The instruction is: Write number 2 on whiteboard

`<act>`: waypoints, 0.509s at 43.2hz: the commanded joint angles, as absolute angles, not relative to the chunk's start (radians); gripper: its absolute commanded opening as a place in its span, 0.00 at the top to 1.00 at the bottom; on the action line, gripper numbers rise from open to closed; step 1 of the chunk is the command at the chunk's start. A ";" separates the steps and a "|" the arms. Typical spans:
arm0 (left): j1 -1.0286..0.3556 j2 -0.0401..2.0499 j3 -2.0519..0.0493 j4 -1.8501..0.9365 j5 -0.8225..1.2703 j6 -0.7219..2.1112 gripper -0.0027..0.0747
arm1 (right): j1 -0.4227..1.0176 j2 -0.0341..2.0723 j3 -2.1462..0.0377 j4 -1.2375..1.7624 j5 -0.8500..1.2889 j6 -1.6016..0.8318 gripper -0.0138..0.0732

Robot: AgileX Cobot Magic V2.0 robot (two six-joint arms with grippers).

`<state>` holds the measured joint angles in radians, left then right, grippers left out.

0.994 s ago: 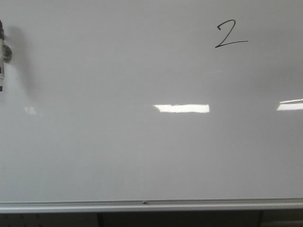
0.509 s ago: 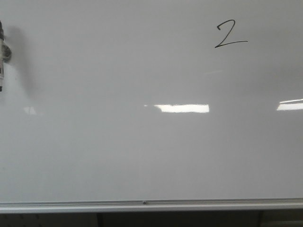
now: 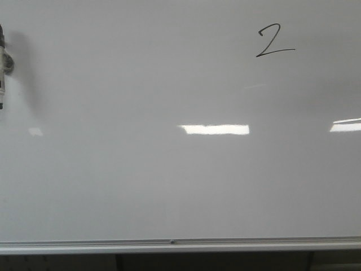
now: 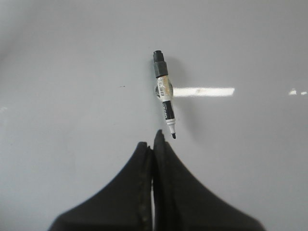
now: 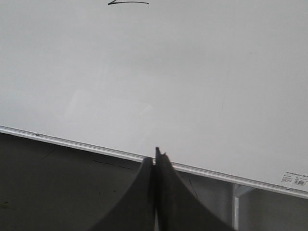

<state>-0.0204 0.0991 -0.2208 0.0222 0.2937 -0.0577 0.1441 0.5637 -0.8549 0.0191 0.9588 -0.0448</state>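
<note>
The thin black handwritten number 2 [image 3: 274, 40] sits far right on the glossy white-grey whiteboard [image 3: 169, 186]. Both the left gripper [image 4: 153, 144] and right gripper [image 5: 156, 159] are closed, empty. The uncapped black-and-white marker [image 4: 164, 100] could dry out or roll.

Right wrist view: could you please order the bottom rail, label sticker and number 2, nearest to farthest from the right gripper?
From the right gripper:
1. Bottom rail, directly behind it.
2. Label sticker, board's lower corner.
3. Number 2, high on the whiteboard.
</note>
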 commanded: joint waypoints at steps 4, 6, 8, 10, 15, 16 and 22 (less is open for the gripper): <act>0.018 -0.010 -0.098 0.018 0.095 -0.058 0.99 | 0.138 0.567 -0.879 0.011 0.889 -0.047 0.92; 0.020 -0.027 -0.072 0.018 0.078 -0.058 0.99 | 0.138 0.567 -0.879 0.011 0.889 -0.047 0.92; 0.020 -0.032 -0.048 0.018 0.052 -0.058 0.99 | 0.138 0.567 -0.879 0.011 0.889 -0.047 0.92; 0.020 -0.032 -0.031 0.018 0.026 -0.058 0.99 | 0.138 0.567 -0.879 0.011 0.889 -0.047 0.92; 0.020 -0.032 0.006 0.018 -0.033 -0.058 0.99 | 0.138 0.567 -0.879 0.011 0.889 -0.047 0.92; 0.020 -0.032 0.011 0.018 -0.041 -0.058 0.99 | 0.138 0.567 -0.879 0.011 0.889 -0.047 0.92; 0.020 -0.032 0.039 0.018 -0.100 -0.058 0.99 | 0.138 0.567 -0.879 0.011 0.889 -0.047 0.92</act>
<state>0.0180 -0.0035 0.0054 0.0222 0.0196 -0.0577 0.1441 0.5637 -0.8549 0.0191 0.9569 -0.0448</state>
